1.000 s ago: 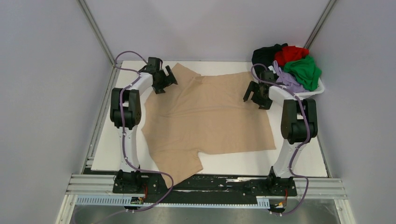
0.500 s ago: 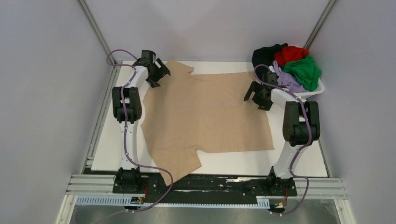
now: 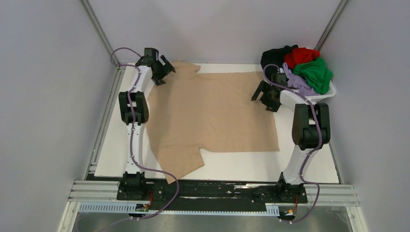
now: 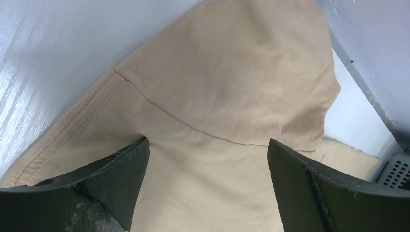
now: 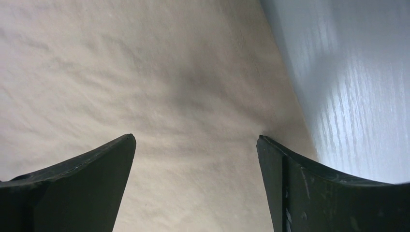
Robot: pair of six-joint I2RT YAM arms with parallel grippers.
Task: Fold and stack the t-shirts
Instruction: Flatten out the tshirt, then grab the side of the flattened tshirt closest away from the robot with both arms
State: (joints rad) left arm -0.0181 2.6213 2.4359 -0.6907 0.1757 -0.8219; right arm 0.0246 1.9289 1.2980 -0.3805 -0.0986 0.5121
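A tan t-shirt (image 3: 212, 111) lies spread flat on the white table. My left gripper (image 3: 162, 72) hovers over its far left sleeve (image 4: 227, 82), jaws wide open with only cloth beneath them. My right gripper (image 3: 265, 94) stands open above the shirt's far right edge (image 5: 193, 96), beside bare table. Black (image 3: 273, 55), red (image 3: 302, 54), green (image 3: 314, 72) and lavender (image 3: 297, 82) t-shirts are heaped in the basket at the far right.
The white plastic basket (image 3: 329, 94) stands at the table's far right corner; a corner of the basket (image 4: 396, 169) shows in the left wrist view. Grey walls close in the table on three sides. The near sleeve (image 3: 179, 162) reaches toward the table's front edge.
The left gripper has moved a little closer to the far left corner, and the tan shirt now lies slightly flatter and drawn slightly farther back. The right gripper has barely shifted.
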